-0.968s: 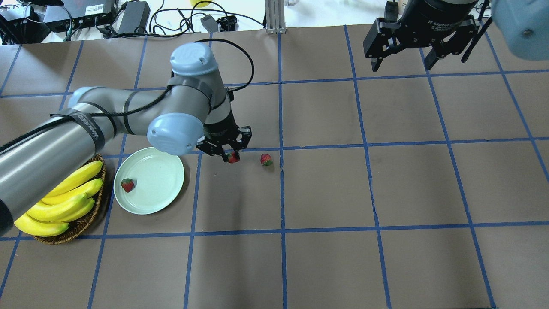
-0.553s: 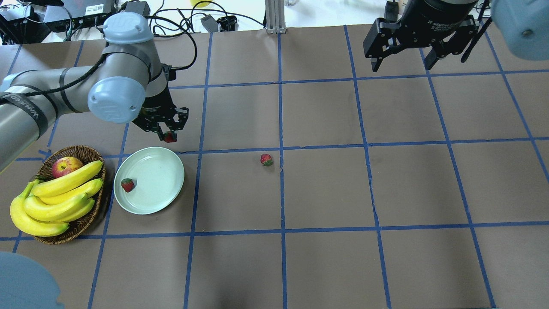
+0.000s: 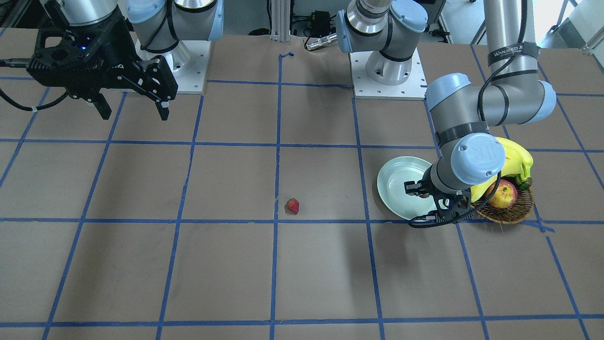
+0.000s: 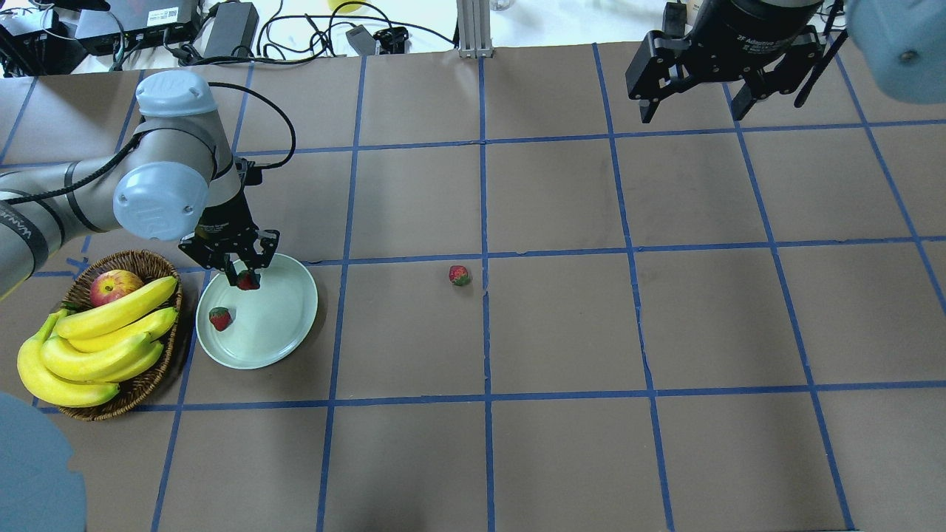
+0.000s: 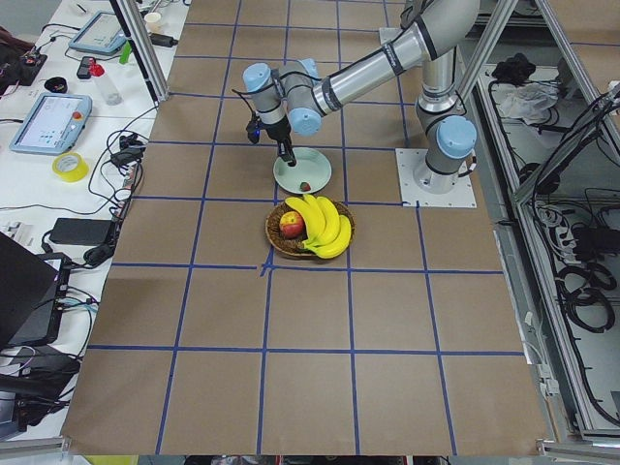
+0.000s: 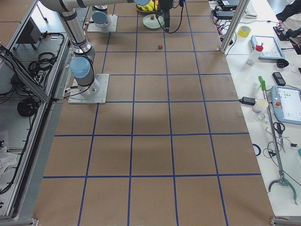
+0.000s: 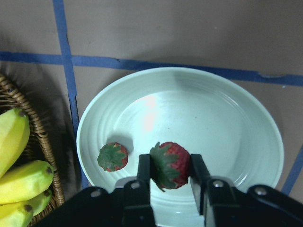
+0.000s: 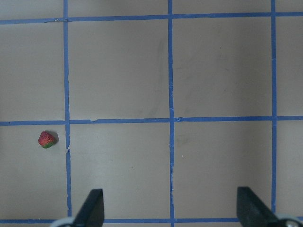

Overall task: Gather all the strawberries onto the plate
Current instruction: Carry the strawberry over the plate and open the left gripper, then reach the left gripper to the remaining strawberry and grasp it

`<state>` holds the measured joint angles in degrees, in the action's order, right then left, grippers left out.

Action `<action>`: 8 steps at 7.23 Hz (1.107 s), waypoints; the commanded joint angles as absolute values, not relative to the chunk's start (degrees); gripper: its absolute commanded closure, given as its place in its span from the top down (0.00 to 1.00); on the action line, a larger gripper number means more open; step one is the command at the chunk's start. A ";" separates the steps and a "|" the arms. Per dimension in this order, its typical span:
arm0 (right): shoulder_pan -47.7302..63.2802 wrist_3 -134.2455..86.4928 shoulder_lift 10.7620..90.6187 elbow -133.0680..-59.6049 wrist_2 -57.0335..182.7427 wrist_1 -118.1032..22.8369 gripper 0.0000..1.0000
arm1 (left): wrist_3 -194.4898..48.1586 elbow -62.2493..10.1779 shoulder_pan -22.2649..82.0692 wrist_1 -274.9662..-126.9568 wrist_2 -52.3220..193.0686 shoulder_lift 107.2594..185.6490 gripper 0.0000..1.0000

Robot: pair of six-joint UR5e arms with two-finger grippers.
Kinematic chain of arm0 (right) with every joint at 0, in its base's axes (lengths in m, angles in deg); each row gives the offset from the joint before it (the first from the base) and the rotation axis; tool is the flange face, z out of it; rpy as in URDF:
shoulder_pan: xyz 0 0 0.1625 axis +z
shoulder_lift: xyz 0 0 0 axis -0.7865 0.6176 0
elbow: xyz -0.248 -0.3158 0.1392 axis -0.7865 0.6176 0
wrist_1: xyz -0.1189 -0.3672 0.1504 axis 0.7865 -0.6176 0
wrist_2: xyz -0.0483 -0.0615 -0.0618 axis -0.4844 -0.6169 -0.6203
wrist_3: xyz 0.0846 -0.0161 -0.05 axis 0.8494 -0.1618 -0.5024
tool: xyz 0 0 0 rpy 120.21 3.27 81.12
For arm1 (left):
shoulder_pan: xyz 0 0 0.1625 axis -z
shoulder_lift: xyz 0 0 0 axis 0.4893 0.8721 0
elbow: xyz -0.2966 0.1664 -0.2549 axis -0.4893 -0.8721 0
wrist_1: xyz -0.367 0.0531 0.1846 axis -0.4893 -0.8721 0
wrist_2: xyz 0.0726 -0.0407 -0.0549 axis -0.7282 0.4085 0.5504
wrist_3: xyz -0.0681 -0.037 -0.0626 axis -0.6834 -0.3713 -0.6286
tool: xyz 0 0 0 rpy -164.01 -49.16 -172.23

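Observation:
My left gripper point(image 4: 247, 279) is shut on a strawberry point(image 7: 169, 164) and holds it over the far part of the pale mint plate point(image 4: 284, 318). A second strawberry point(image 4: 219, 318) lies in the plate near its left rim and shows in the left wrist view point(image 7: 112, 156). A third strawberry point(image 4: 459, 275) lies on the table to the right of the plate; it shows in the front view point(image 3: 293, 206) and the right wrist view point(image 8: 46, 139). My right gripper point(image 4: 691, 111) is open and empty, high at the far right.
A wicker basket point(image 4: 151, 380) with bananas point(image 4: 96, 347) and an apple point(image 4: 114, 287) stands just left of the plate. Brown paper with a blue tape grid covers the table. Cables and boxes lie past the far edge.
My left gripper has carried the strawberry left from beside the third berry, then down and over the plate's far part. The right arm has not moved.

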<state>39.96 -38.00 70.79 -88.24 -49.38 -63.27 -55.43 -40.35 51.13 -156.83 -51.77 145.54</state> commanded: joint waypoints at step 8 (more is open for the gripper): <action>39.99 -38.00 70.88 -88.33 -49.38 -63.08 1.00 | -64.50 -33.24 64.54 -149.58 -38.89 146.45 1.00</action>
